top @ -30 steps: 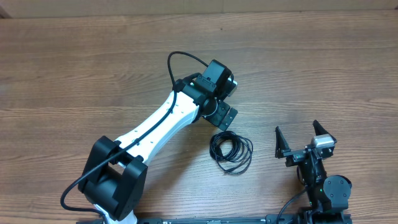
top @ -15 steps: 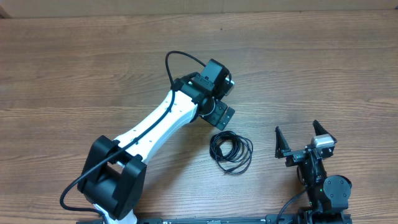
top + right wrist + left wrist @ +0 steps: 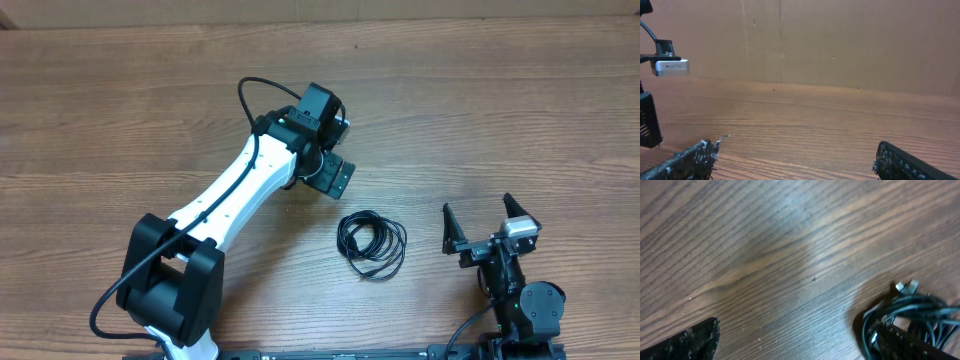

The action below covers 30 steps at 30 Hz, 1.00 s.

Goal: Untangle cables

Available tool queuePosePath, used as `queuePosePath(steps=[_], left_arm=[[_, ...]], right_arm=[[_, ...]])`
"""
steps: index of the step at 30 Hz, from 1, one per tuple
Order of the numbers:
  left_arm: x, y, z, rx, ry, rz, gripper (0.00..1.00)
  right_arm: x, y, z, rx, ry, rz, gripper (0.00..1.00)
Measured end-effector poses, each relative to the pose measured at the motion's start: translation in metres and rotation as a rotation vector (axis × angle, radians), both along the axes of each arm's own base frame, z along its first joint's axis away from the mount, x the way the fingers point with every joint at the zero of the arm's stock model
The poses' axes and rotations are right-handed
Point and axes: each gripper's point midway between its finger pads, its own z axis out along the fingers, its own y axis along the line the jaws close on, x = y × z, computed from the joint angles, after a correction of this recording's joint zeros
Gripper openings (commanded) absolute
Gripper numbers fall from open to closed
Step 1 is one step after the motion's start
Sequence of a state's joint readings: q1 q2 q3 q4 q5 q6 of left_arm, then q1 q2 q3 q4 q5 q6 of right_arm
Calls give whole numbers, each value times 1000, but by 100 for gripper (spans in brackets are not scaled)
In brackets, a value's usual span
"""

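1. Left gripper (image 3: pixel 338 177) has swung off toward 10 o'clock in the overhead view over the last second, widening its gap to the cables (image 3: pixel 372 245). The coil and the right gripper (image 3: pixel 478 210) have not shifted.
2. The cables lie as one small dark coil on the table (image 3: pixel 520 100), at about 5 o'clock from the left gripper, near it but apart. The right gripper sits at 3 o'clock of the coil, also apart from it.
3. Left gripper, in its own wrist view: fingers spread wide, only bare wood between them, holding nothing. Right gripper: fingers likewise spread and empty, pointing to 12 o'clock.
4. Step in hand, as I judge it: neither arm is on the cords, and the coil looks all in one piece, so the separating is not yet done. This reads as repositioning, not pulling.
5. The next move calls for a gripper to come back down on a single strand at the coil's rim, best near a plug (image 3: pixel 905 286). The other gripper would pin or draw the rest the opposite way.
6. Hard to make out:
   - The overhead view does not let me count the cords or tell looping from knotting.
   - The left wrist view is blurred, and the coil there is cut by the 4 o'clock frame corner and partly covered by a finger.
   - The right wrist view shows no cables at all.
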State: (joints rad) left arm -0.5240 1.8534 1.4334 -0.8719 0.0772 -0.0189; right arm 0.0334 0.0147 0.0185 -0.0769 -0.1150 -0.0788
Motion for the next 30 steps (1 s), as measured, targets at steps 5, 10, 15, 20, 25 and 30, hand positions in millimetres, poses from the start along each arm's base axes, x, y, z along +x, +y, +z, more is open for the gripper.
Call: queuePosePath(steps=[5, 10, 15, 20, 25, 30], left_arm=[[1, -2, 0, 0, -14, -53, 93], [-15, -20, -2, -90, 34, -184, 91], [-40, -30, -14, -131, 84, -319, 79], [-48, -34, -27, -149, 83, -385, 64], [-54, -32, -42, -152, 86, -406, 29], [-58, -31, -51, -157, 95, -392, 11]], right_arm=[[0, 0, 0, 0, 0, 0, 100], [0, 0, 0, 0, 0, 0, 100], [0, 0, 0, 0, 0, 0, 100], [0, 0, 0, 0, 0, 0, 100], [0, 0, 0, 0, 0, 0, 100], [0, 0, 0, 0, 0, 0, 100]])
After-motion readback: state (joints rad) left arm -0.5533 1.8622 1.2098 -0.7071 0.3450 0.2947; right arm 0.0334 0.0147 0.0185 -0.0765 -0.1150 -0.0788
